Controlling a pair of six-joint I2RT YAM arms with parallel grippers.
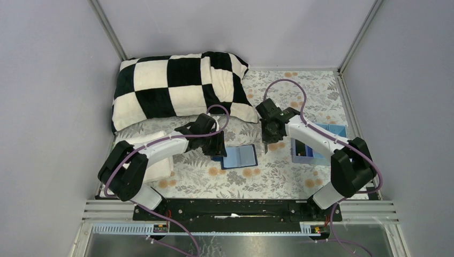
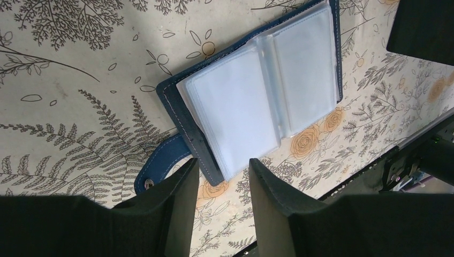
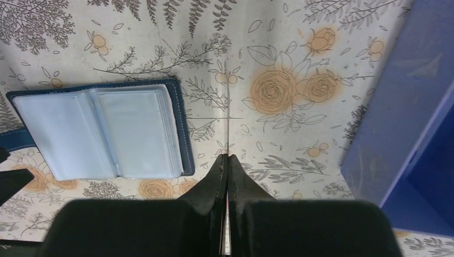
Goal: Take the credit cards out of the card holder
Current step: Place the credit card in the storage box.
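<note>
Right wrist view shows the right gripper (image 3: 227,159) pinched shut on what looks like a credit card (image 3: 227,107) seen edge-on, the card holder (image 3: 101,131) lying open on the floral cloth (image 3: 278,91) with the half-open left gripper (image 2: 222,167) straddling its corner, so the next move is probably setting that card aside.

Soft, even light, faint shadows, sharp focus; card holder (image 2: 257,101) sleeves shine slightly.
</note>
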